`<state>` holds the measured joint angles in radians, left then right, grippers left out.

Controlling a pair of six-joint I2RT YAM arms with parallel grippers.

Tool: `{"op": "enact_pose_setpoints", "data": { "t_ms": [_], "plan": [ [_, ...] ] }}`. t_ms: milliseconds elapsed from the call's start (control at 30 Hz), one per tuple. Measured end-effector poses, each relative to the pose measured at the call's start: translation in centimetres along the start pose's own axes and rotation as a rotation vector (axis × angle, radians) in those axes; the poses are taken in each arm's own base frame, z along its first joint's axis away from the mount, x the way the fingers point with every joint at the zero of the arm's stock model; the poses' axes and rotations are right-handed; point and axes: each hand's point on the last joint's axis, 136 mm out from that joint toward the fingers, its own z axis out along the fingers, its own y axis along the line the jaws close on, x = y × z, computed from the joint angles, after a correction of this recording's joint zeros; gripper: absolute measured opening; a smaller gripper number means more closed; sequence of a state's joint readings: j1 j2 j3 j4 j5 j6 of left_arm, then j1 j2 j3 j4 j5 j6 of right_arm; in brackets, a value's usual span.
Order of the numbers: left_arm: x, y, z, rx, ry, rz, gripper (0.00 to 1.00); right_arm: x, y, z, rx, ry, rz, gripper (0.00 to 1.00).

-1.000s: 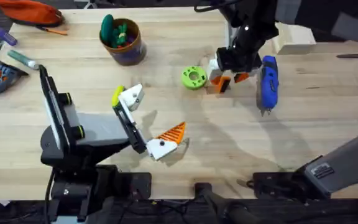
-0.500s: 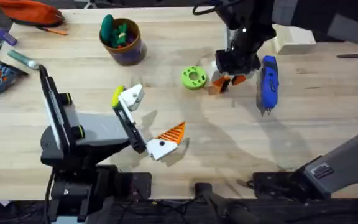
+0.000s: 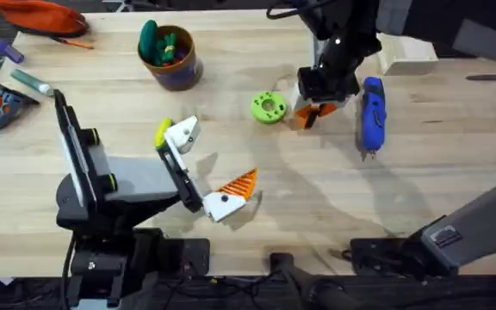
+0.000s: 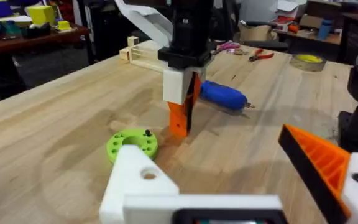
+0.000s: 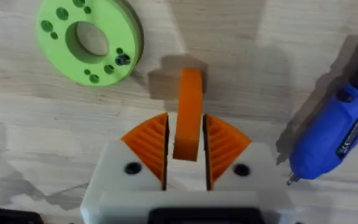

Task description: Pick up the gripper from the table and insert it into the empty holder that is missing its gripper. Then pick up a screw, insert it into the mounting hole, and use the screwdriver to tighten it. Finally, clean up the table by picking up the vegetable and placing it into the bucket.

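Right pincer (image 5: 185,146) straddles the gripper (image 5: 188,112) edgewise; left pincer (image 3: 205,164) gapes empty. The thin piece could twist once gripped, apparently low over the worktop (image 3: 317,198).

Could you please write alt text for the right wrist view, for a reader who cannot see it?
The right gripper is open around the gripper, a small orange piece standing on edge on the wooden table. A lime-green disc with holes lies beyond it, and the blue screwdriver lies to one side.
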<state>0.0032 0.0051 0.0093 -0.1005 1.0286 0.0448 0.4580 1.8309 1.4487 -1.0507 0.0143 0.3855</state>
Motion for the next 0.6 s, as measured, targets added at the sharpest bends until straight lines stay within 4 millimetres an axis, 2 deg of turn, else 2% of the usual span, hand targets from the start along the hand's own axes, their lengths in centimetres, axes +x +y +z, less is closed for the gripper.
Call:
{"op": "enact_pose_setpoints", "data": {
  "t_ms": [133,267,500,600],
  "plan": [
    [0.0,0.0,0.0,0.0,0.0,0.0,0.986,-0.02,0.01,0.0,0.0,-0.001,0.0,0.292],
    [0.0,0.0,0.0,0.0,0.0,0.0,0.985,-0.02,0.01,0.0,0.0,-0.001,0.0,0.216],
    [0.0,0.0,0.0,0.0,0.0,0.0,0.985,0.28,-0.11,-0.01,0.005,0.011,0.0,0.149],
    [0.0,0.0,0.0,0.0,0.0,0.0,0.985,0.3,-0.12,-0.02,0.005,0.012,0.0,0.075]
  ]
}}
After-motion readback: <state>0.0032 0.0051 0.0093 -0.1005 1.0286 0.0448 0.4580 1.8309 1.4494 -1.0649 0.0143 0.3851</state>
